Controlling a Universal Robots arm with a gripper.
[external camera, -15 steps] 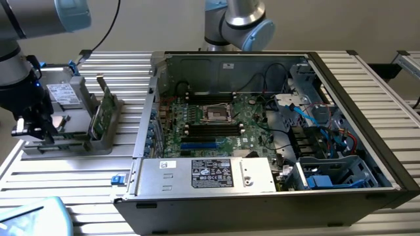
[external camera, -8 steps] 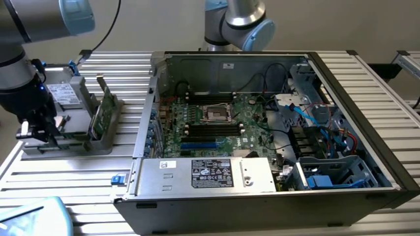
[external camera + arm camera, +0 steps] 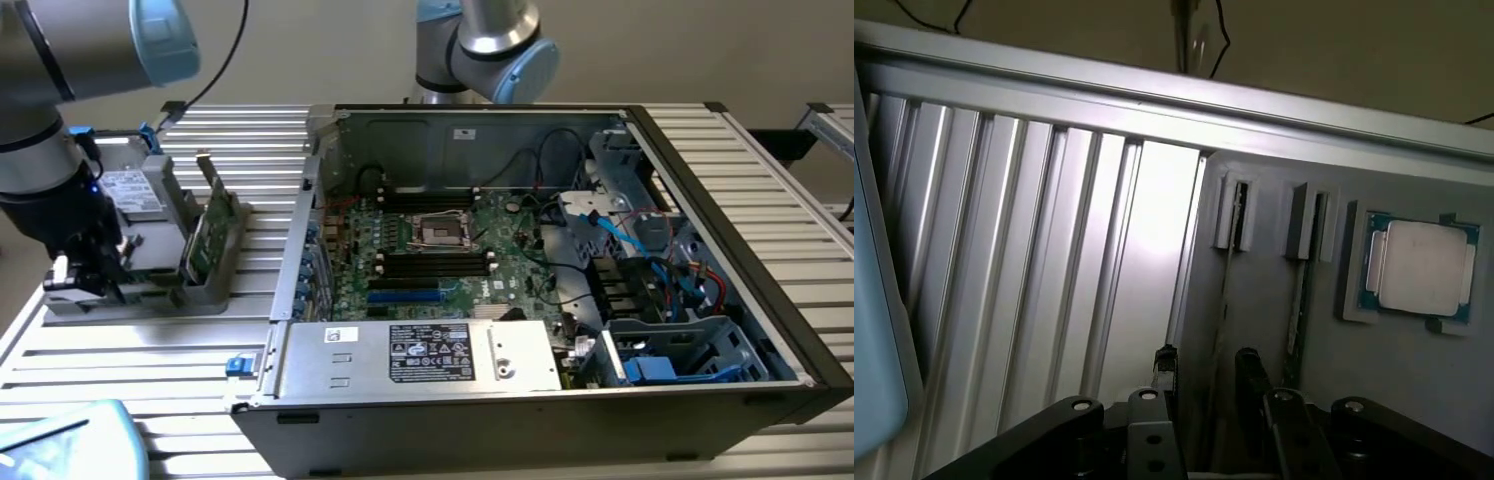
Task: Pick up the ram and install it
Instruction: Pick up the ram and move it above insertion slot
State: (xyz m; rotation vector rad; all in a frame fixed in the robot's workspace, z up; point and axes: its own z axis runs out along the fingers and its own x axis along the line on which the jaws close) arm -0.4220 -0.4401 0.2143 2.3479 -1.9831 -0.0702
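From the exterior view, the arm reaches down at the exterior view's left, and its hand (image 3: 83,280) hangs low over the left end of a grey holder (image 3: 147,298) on the ribbed tabletop (image 3: 134,350). From here I cannot tell how wide the hand is open. The ram (image 3: 202,235) stands upright on its edge at the near left of that holder, close to the hand. A silver drive (image 3: 130,190) with a white label sits beyond them, towards the far side. To the right of the holder lies the open computer case (image 3: 767,240). Inside it the motherboard (image 3: 501,250) lies flat, with black slots (image 3: 427,263) across its middle and a power supply (image 3: 427,350) along the near edge.

In the wrist view, the hand (image 3: 1206,372) has its two dark fingers (image 3: 1166,365) parted with a clear gap, and nothing is gripped between them. Beneath them is the edge where the tabletop (image 3: 1054,250) meets the holder (image 3: 1354,390). Two narrow slots (image 3: 1234,215) are cut into the holder beyond the fingers. A square silver processor (image 3: 1420,266) rests in a pocket beside the slots.
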